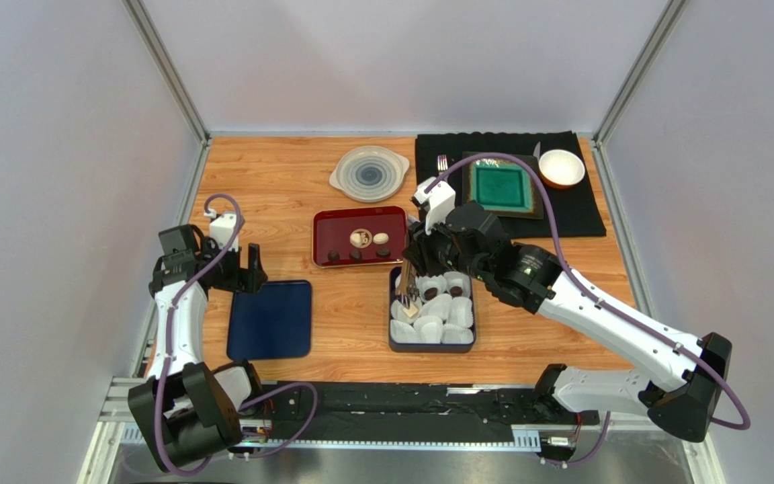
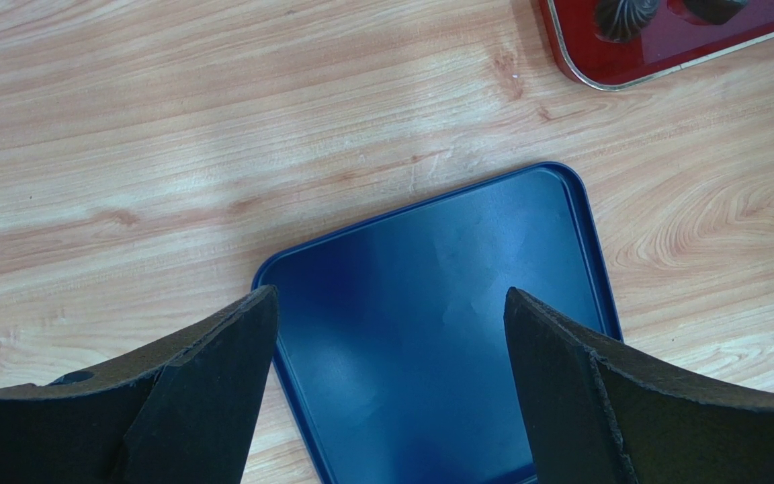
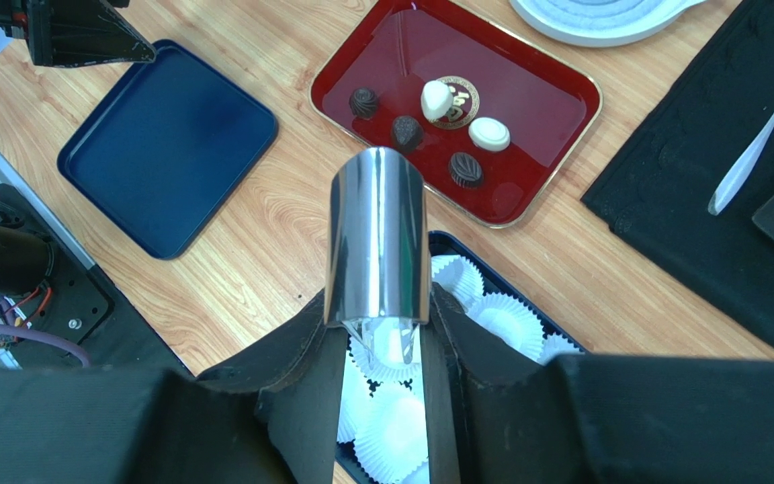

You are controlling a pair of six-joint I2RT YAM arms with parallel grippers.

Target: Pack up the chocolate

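- Silver tongs [image 3: 376, 237]: clamped upright between the fingers of the right gripper [image 3: 381, 348], spring end up, tips down in the dark box [image 1: 431, 349] towards its 9 o'clock side.
- Whether a piece sits between the tips cannot be told; the wrist view hides them.
- Chocolate [image 3: 406, 132]: five pieces lie on the red tray [image 3: 411, 50], three dark and two cream-white. The tray stands at 11 o'clock from the box.
- At least two dark pieces sit in white paper cups [image 3: 510, 318] along the box's 12 o'clock edge.
- Left gripper [image 2: 391, 308]: fingers apart, holding nothing, hanging over the blue tray [image 2: 442, 333] at 9 o'clock from the box.
- Step judged in hand: setting a piece into a cup.
- Next move calls for lifting the tongs out of the cups, travelling to 11 o'clock, and closing gently on one small round without crushing it.
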